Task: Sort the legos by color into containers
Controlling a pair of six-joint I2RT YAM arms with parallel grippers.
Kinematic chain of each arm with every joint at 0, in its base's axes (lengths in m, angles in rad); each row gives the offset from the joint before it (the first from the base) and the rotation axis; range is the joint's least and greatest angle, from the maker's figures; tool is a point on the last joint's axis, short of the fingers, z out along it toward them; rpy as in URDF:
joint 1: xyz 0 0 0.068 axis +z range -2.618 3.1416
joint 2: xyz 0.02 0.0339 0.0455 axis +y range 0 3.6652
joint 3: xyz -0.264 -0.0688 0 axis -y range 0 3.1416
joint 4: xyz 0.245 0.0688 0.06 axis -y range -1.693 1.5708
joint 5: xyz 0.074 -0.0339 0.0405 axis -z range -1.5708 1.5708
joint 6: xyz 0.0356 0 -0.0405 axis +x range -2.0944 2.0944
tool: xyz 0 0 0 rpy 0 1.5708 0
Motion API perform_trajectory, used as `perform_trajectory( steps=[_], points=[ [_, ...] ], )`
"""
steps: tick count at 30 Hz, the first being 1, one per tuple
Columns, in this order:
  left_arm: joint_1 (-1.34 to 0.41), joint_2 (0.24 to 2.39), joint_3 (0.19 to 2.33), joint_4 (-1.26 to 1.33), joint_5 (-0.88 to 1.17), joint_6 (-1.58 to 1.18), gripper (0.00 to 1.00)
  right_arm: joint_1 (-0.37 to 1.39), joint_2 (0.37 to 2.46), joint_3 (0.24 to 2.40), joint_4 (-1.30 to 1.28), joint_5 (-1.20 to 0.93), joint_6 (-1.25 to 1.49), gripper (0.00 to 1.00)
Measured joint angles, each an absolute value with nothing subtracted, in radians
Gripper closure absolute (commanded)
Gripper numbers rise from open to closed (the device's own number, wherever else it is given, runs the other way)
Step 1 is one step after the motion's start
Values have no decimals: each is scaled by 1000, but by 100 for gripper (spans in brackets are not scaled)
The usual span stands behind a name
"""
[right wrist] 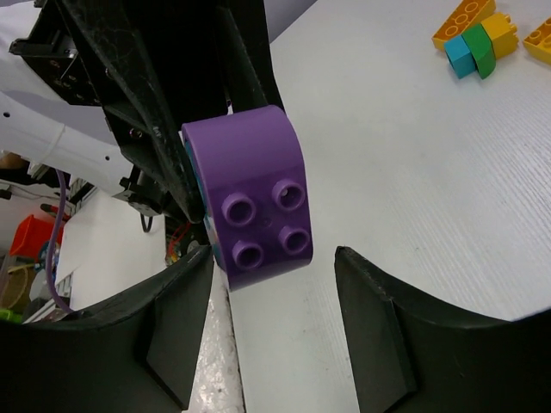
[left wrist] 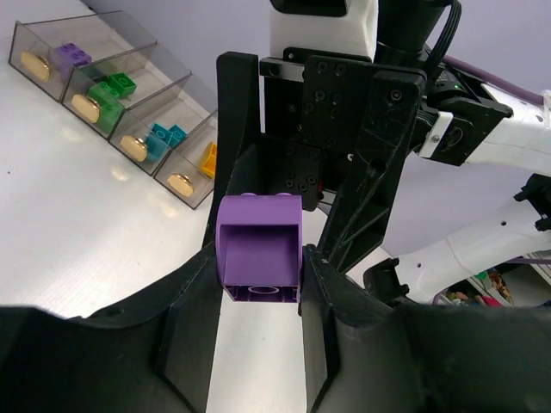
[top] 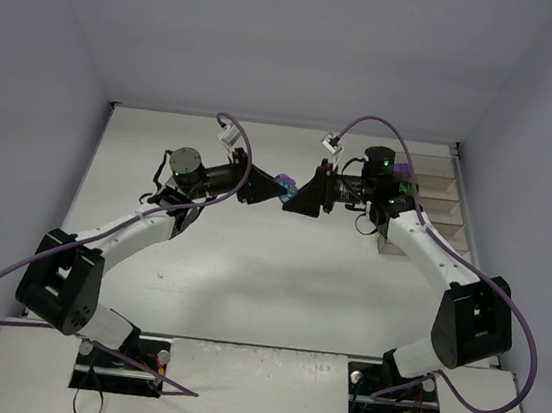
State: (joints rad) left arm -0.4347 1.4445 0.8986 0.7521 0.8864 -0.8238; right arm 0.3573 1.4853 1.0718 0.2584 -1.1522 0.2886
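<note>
Clamped between our left end effector's (left wrist: 258, 292) fingers, above the counter (left wrist: 86, 232), sits the purple brick (left wrist: 258, 245): light, rigid, slick plastic, we judge. Our right end effector (right wrist: 274, 280) stands apart around it; flat faces, not the curve, should grip best.

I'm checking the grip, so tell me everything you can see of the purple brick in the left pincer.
The purple brick is glossy plastic, with one curved side, four round studs in a square and a hollow underside. The left pincer clamps it by two opposite sides, above the table. The right pincer faces its studs, jaws open on either side of it.
</note>
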Motion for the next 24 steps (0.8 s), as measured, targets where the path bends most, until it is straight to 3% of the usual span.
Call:
perform_trajectory(
  steps=[5, 8, 11, 12, 15, 16, 19, 22, 24],
  points=[
    [-444, 1449, 899, 764, 887, -828, 100, 362, 1487, 1092, 260, -1153, 286, 49],
    [-444, 1456, 899, 770, 890, -831, 100, 362, 1487, 1102, 264, -1156, 285, 61],
    [-444, 1461, 899, 780, 910, -839, 100, 362, 1489, 1103, 265, -1170, 286, 80],
    [-444, 1461, 899, 782, 911, -839, 100, 362, 1489, 1104, 265, -1175, 287, 93],
    [-444, 1465, 899, 789, 915, -841, 81, 362, 1491, 1104, 265, -1178, 286, 100],
    [-444, 1467, 899, 791, 915, -841, 64, 362, 1491, 1104, 265, -1177, 286, 100],
    [-444, 1470, 900, 784, 904, -827, 33, 362, 1497, 1104, 265, -1169, 284, 100],
    [-444, 1465, 903, 714, 863, -776, 21, 355, 1503, 1104, 260, -1144, 283, 100],
    [-443, 1450, 904, 630, 811, -727, 20, 337, 1504, 1104, 255, -1120, 284, 100]
  ],
)
